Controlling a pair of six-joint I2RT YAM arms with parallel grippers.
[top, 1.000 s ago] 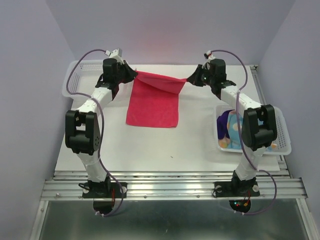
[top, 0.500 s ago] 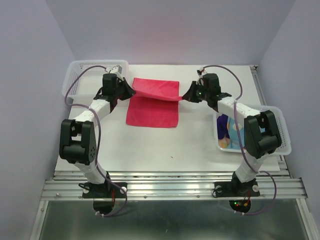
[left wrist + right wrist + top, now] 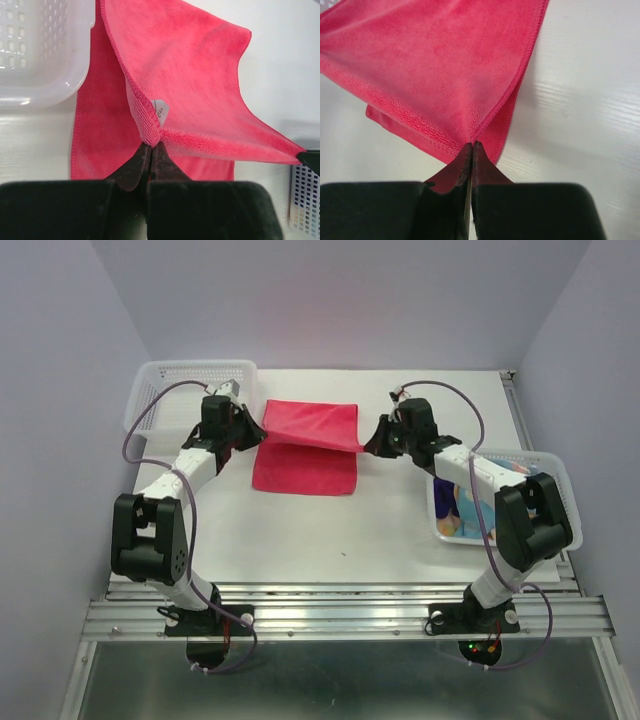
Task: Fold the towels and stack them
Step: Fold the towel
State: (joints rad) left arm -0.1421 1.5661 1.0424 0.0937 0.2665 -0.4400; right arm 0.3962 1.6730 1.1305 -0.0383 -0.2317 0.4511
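From above, the pink towel (image 3: 305, 468) is seen on the desk (image 3: 300, 530), in the middle and a bit to the far side. Its near part lies flat and its far part is held up, so the first fold is judged to be begun but not done. The lifted edge runs left to right between the left fingers (image 3: 256, 428) and the right fingers (image 3: 369, 444). The towel's long side runs from far to near. More towels (image 3: 450, 502) are heaped in the white basket (image 3: 445, 537) on the right and are yet to be folded. No stack is seen. In the left wrist view, the left fingers (image 3: 150, 150) are pinched shut on one corner of the pink towel (image 3: 195, 80), near a second basket (image 3: 45, 75). In the right wrist view, the right fingers (image 3: 471, 150) are pinched shut on the other corner.
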